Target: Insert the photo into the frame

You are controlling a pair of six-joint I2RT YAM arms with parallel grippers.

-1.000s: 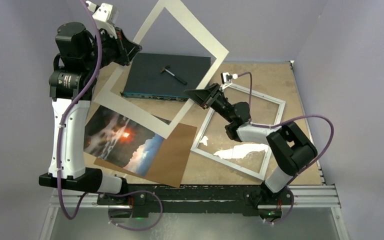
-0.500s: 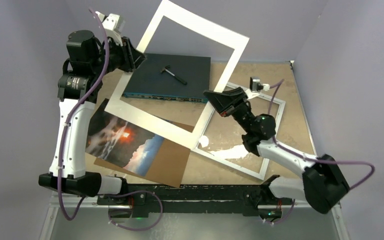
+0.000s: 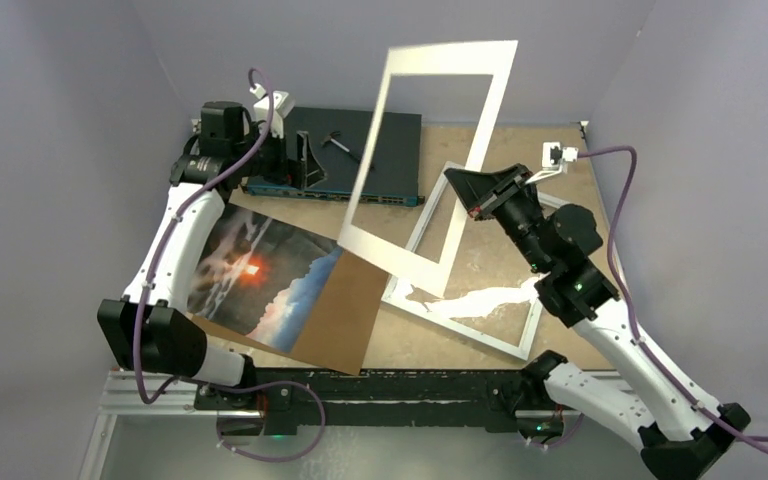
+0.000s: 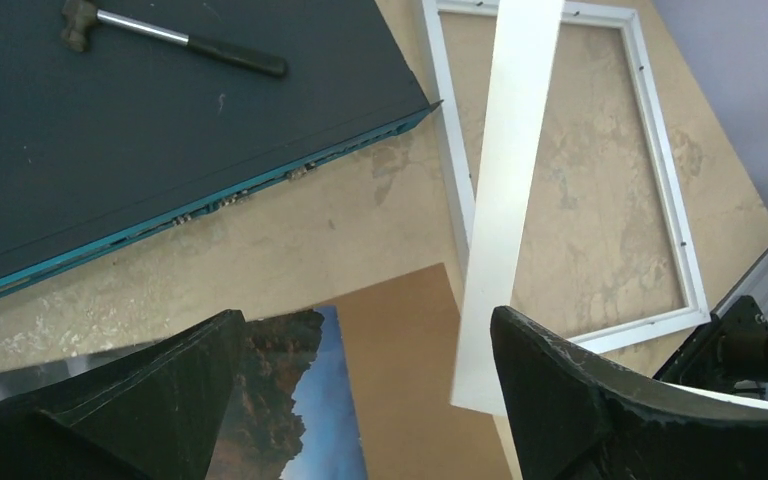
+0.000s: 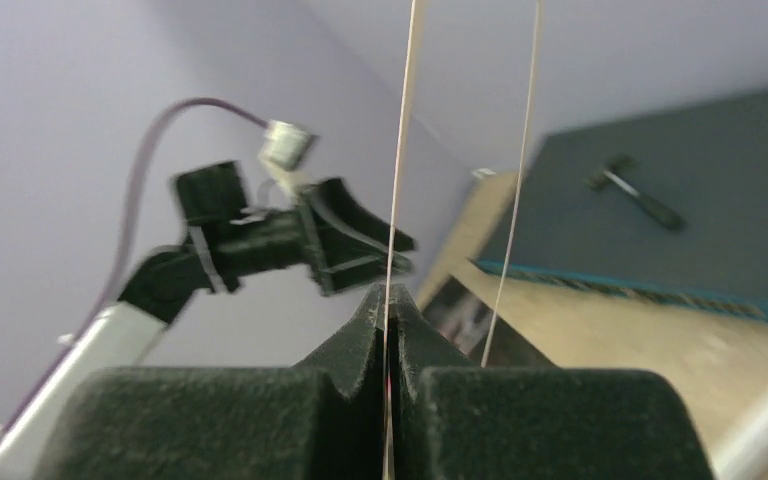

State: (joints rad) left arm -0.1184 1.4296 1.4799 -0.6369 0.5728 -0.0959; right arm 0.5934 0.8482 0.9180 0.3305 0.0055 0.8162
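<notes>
- The right end effector point(image 3: 463, 190) is clamped on the edge of a white mat sheet point(image 3: 450, 57) and holds it upright in the air above the worktop point(image 3: 420, 345).
- The left end effector point(image 3: 305, 160) hovers with its jaws wide apart and nothing between them, beside a dark network switch box point(image 3: 405, 150) that has a small hammer point(image 3: 345, 143) lying on its lid.
- The photo point(image 3: 260, 275) lies face up at the near left, resting on a plain brown backing board point(image 3: 345, 320). Its orange glow points toward the left arm and its blue edge toward the board's bare half.
- The frame point(image 3: 465, 329) lies flat at the right, well apart from the photo, with glare streaking its glass.
- Inside the frame there is only the pane, with no photo, mat or board in it. The left wrist view shows small dark tabs along its inner rim.
- The print looks thin, light and bendable, so it would likely sag if lifted by one corner.
- Its glossy face appears slick and easy to mark.
- Lying flat on the board, it gives the jaws little to grip. An outer edge or corner reaching past the board seems the best place to take hold.
- The glass is the breakable item here, so anything set down over it calls for a gentle landing.
</notes>
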